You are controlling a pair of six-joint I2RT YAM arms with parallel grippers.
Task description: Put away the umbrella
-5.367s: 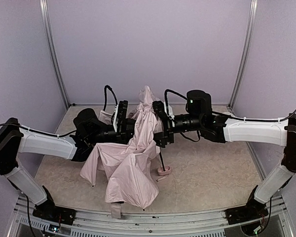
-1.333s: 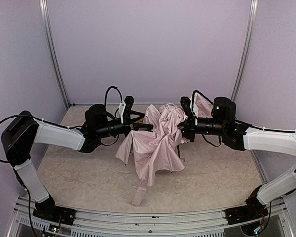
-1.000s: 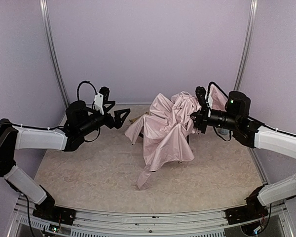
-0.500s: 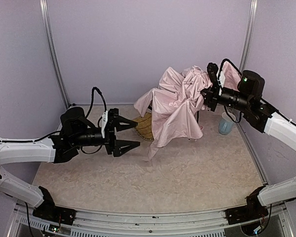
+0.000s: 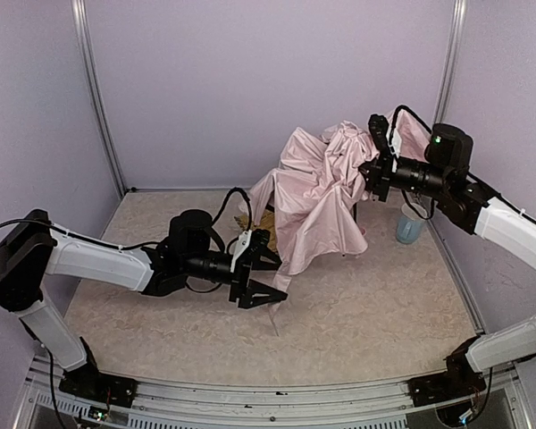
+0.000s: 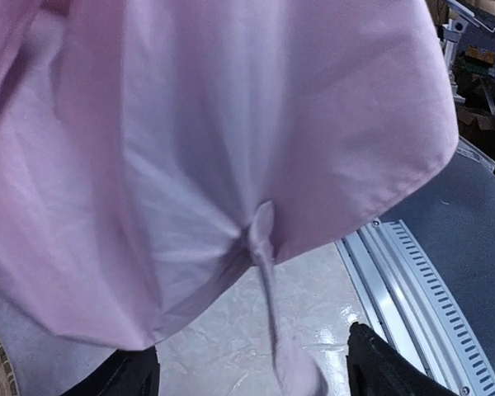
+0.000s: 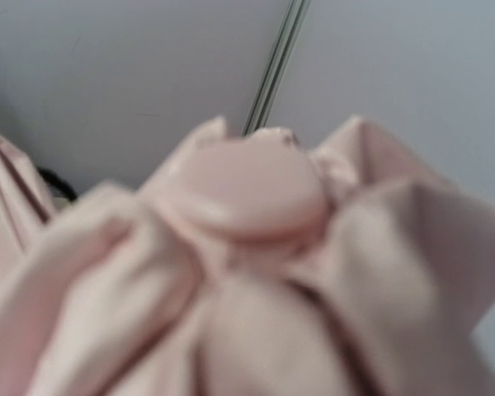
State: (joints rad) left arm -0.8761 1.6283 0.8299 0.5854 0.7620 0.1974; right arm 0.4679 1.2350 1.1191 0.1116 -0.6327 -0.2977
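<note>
The umbrella (image 5: 322, 192) hangs in the air at the back right, its pale pink canopy crumpled and drooping. My right gripper (image 5: 372, 172) is shut on its top end and carries it; in the right wrist view the canopy's round top cap (image 7: 247, 194) and the folds around it fill much of the picture and hide the fingers. My left gripper (image 5: 268, 270) stands open low under the canopy's near edge. In the left wrist view the canopy's thin pink closing strap (image 6: 271, 305) dangles between the two black fingertips (image 6: 384, 371), touching neither. The handle and shaft are mostly hidden by the fabric.
A woven tray (image 5: 255, 221) lies on the table behind the left gripper, partly under the canopy. A pale blue cup (image 5: 409, 223) stands by the right wall. Aluminium rails (image 5: 268, 393) run along the near edge, and walls close in the back and both sides.
The right gripper has raised the umbrella and carried it toward the back right. The left arm swung away to the left, then came in low under the hanging canopy with its jaws open around the strap.
</note>
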